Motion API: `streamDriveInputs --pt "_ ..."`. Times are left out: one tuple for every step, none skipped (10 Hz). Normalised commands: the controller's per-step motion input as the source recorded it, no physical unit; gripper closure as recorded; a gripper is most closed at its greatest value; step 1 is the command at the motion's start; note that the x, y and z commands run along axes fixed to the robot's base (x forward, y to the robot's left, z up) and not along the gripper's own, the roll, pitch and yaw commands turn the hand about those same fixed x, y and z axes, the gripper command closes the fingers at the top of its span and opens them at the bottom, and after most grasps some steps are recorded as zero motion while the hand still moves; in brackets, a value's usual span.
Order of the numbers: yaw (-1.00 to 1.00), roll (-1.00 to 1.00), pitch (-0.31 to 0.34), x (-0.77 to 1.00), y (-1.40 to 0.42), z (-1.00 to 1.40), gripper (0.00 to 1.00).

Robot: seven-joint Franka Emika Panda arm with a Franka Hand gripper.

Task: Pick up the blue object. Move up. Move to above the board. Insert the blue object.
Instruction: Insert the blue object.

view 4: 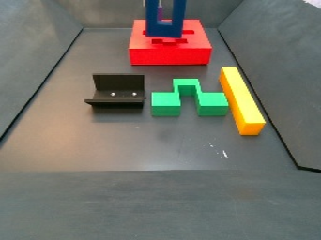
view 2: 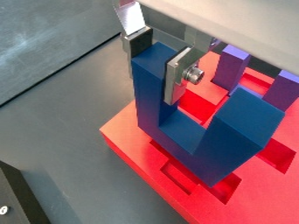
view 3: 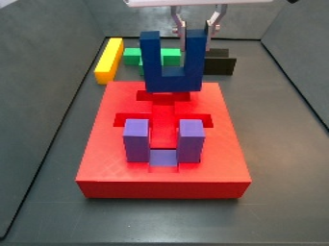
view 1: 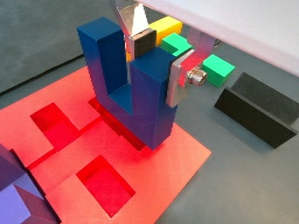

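The blue object (view 1: 138, 87) is a dark blue U-shaped block held upright with its base above the red board (view 1: 176, 171). It also shows in a wrist view (view 2: 193, 118) and in both side views (view 3: 171, 67) (view 4: 164, 19). My gripper (view 1: 162, 59) straddles the top of one prong. The silver plate and the dark pad press on opposite faces, so it is shut on that prong. The gripper also shows in a wrist view (view 2: 158, 57) and in a side view (view 3: 197, 31). The board also appears in the views (view 2: 128, 144) (view 3: 161, 168) (view 4: 170, 52).
A purple U-shaped block (view 3: 164, 142) sits in the board's near recess. On the floor lie a green block (view 4: 189, 99), a yellow bar (view 4: 242, 99) and the dark fixture (view 4: 118, 93). Dark walls close in the floor.
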Motion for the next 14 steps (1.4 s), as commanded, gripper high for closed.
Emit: streamDriveInputs --pt "0.14 0.0 -0.019 0.0 0.0 -0.19 1.0" --pt "0.18 0.0 -0.004 0.04 0.0 -0.24 1.0" --pt "0.18 0.0 0.0 0.07 0.03 -0.27 1.0" --pt "0.13 0.0 0.0 0.0 0.05 -0.21 1.0" --pt "0.02 0.0 0.0 -0.01 0.04 -0.08 1.0" --pt "0.0 0.0 -0.001 -0.17 0.04 0.0 1.0" --pt "0.0 0.0 0.0 -0.17 0.01 0.0 1.0" --pt "-0.03 0.0 -0.017 -0.27 0.0 0.0 1.0" --pt "-0.03 0.0 0.0 -0.14 0.0 0.0 1.0" --pt "-0.03 0.05 0.0 -0.12 -0.02 0.0 1.0" --pt "-0.01 0.06 0.0 0.0 -0.05 -0.01 1.0" --pt "0.0 0.01 0.0 0.0 -0.14 0.0 1.0" --pt "0.0 0.04 0.0 0.0 -0.15 -0.07 1.0" --pt "0.0 0.06 0.0 0.0 -0.13 -0.13 1.0"
